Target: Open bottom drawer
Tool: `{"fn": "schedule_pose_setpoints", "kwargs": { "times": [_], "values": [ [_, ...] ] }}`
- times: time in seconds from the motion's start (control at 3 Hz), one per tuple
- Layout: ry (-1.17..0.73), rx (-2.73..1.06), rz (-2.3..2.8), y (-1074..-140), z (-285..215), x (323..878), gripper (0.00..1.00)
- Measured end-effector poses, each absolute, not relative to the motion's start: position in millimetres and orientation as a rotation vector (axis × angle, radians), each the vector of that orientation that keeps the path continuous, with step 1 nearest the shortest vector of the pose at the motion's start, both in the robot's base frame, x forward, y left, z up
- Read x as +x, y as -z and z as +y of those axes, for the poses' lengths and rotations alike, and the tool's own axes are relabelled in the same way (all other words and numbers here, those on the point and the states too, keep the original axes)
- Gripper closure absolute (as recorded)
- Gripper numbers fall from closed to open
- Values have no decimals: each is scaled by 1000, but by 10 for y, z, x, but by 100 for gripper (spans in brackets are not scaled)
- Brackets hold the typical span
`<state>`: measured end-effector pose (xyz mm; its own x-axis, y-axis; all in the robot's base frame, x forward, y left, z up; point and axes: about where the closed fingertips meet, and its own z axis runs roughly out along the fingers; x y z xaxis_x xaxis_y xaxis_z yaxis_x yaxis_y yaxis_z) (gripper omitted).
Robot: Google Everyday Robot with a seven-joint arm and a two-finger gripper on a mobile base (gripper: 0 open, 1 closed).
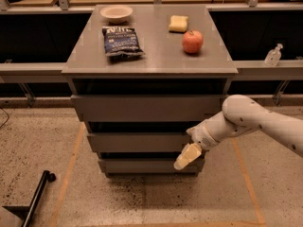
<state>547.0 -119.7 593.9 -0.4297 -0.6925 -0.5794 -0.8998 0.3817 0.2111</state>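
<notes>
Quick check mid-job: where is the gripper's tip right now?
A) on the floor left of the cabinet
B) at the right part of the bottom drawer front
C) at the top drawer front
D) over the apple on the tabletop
B: the gripper angles down-left, its tip overlapping the right part of the bottom drawer front.

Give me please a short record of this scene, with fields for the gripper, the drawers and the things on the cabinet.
gripper: gripper, low, in front of the right end of the bottom drawer; contact cannot be told
bottom drawer: bottom drawer, lowest of three, flat grey front, looks closed
other drawers: middle drawer and top drawer, both look closed
on cabinet top: bowl, chip bag, sponge, apple
right ledge: clear bottle
</notes>
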Motion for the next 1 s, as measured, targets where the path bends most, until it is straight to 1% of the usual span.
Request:
{"fn": "schedule_pose_setpoints", "kwargs": {
  "times": [0.67, 1.0],
  "values": [
    [-690, -1426, 2314, -5323, -1274, 5519, 0],
    [-677, -1418, 2315, -4988, -1360, 5627, 0]
  ]
}}
